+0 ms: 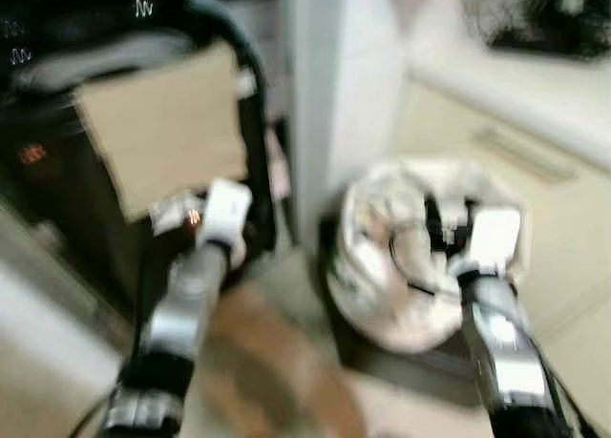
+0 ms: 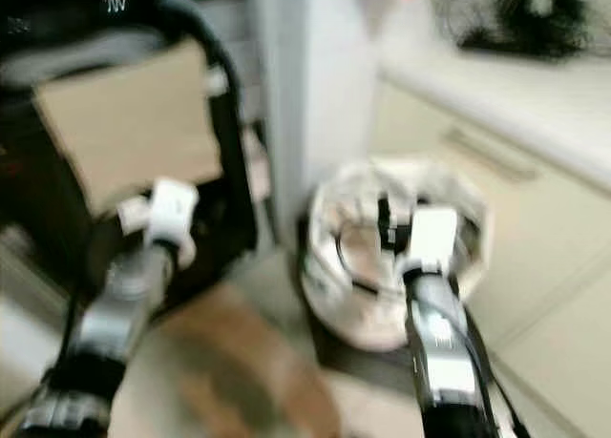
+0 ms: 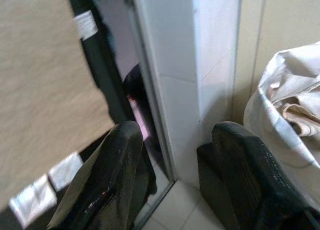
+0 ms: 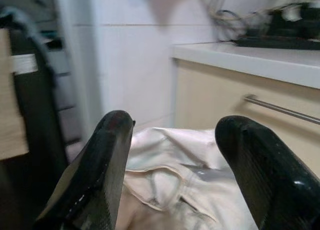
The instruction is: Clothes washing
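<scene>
Bright, even light; eye views heavily blurred, wrist views sharper.

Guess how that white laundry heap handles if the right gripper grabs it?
Probably floppy: the laundry lies in soft folds and creases, so it should sag and drape from the right gripper, whose fingers are open just above it. Likely light, though the bundle is bulky. One pinch may lift only a single layer and trail the rest.

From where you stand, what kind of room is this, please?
Probably a kitchen or utility corner of a home: a pale countertop over a cabinet with a bar handle, a white tiled wall, and a white cloth basket of light clothes.
</scene>
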Tool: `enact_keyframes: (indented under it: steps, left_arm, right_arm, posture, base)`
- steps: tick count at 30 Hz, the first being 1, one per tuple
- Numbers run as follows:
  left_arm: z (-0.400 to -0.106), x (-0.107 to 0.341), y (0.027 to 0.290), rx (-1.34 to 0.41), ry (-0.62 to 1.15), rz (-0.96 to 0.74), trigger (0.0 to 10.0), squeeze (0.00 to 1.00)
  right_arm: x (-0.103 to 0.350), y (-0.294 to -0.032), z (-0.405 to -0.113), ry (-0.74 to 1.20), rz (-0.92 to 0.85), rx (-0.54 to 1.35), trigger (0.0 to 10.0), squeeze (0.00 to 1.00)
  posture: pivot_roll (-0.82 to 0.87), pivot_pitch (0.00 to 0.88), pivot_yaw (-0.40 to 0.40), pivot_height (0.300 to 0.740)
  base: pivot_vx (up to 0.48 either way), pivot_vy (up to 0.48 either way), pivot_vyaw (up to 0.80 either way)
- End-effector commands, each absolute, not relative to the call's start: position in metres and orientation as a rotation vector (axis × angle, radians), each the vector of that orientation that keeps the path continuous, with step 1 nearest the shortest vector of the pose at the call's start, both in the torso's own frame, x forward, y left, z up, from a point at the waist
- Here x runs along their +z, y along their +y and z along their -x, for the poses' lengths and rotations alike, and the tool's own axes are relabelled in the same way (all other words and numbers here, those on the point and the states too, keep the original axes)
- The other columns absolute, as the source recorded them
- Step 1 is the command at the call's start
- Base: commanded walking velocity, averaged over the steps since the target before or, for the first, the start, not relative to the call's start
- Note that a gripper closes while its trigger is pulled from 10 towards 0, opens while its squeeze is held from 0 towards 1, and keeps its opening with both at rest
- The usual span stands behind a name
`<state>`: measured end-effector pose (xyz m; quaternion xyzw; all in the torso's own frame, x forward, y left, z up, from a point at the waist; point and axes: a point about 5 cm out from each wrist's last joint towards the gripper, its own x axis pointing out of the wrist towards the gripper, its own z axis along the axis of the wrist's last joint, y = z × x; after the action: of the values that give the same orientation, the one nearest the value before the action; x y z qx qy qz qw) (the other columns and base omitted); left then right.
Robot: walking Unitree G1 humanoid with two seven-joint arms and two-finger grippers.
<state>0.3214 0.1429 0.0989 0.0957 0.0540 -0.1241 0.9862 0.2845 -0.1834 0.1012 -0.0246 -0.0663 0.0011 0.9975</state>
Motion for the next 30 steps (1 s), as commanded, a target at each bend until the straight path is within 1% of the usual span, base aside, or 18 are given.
enact_keyframes:
  steps: [1, 4, 6, 10, 12, 14, 24, 30]
  left_arm:
    - [-0.326, 0.106, 0.129, -0.286, 0.072, -0.21, 10.0, 0.0]
    - [-0.329, 0.108, 0.123, -0.32, 0.046, -0.233, 10.0, 0.0]
    - [-0.329, 0.109, 0.117, -0.348, 0.032, -0.224, 10.0, 0.0]
    - [-0.329, 0.115, 0.109, -0.384, -0.019, -0.27, 10.0, 0.0]
    - [-0.328, 0.118, 0.106, -0.388, -0.044, -0.275, 10.0, 0.0]
    - [-0.327, 0.12, 0.103, -0.389, -0.06, -0.273, 10.0, 0.0]
    - [-0.328, 0.123, 0.101, -0.397, -0.079, -0.289, 10.0, 0.0]
    - [-0.336, 0.13, 0.102, -0.393, -0.076, -0.294, 10.0, 0.0]
  right_arm:
    - [0.103, -0.189, -0.283, -0.148, 0.049, -0.025, 10.0, 0.0]
    - [0.1, -0.191, -0.282, -0.142, 0.047, -0.038, 10.0, 0.0]
    - [0.1, -0.188, -0.284, -0.142, 0.053, -0.016, 10.0, 0.0]
    - [0.101, -0.185, -0.286, -0.149, 0.052, 0.011, 10.0, 0.0]
    - [0.104, -0.18, -0.288, -0.169, 0.091, 0.035, 10.0, 0.0]
    - [0.108, -0.179, -0.292, -0.171, 0.108, 0.033, 10.0, 0.0]
    - [0.113, -0.182, -0.297, -0.185, 0.121, 0.022, 10.0, 0.0]
    - [0.119, -0.178, -0.297, -0.205, 0.124, 0.051, 10.0, 0.0]
  posture:
    - [-0.13, 0.0, 0.045, 0.74]
    - [-0.14, 0.0, 0.054, 0.74]
    - [-0.15, 0.0, 0.058, 0.74]
    - [-0.15, 0.0, 0.053, 0.74]
    - [-0.15, 0.0, 0.052, 0.726]
    - [-0.15, 0.0, 0.052, 0.726]
    - [-0.15, 0.0, 0.055, 0.726]
    - [-0.16, 0.0, 0.062, 0.726]
  base:
    - [0.0, 0.0, -0.7]
    - [0.0, 0.0, -0.67]
    - [0.0, 0.0, -0.67]
    - [0.0, 0.0, -0.6]
    - [0.465, 0.0, 0.0]
    - [0.465, 0.0, 0.0]
    - [0.472, 0.0, 0.0]
    - [0.48, 0.0, 0.0]
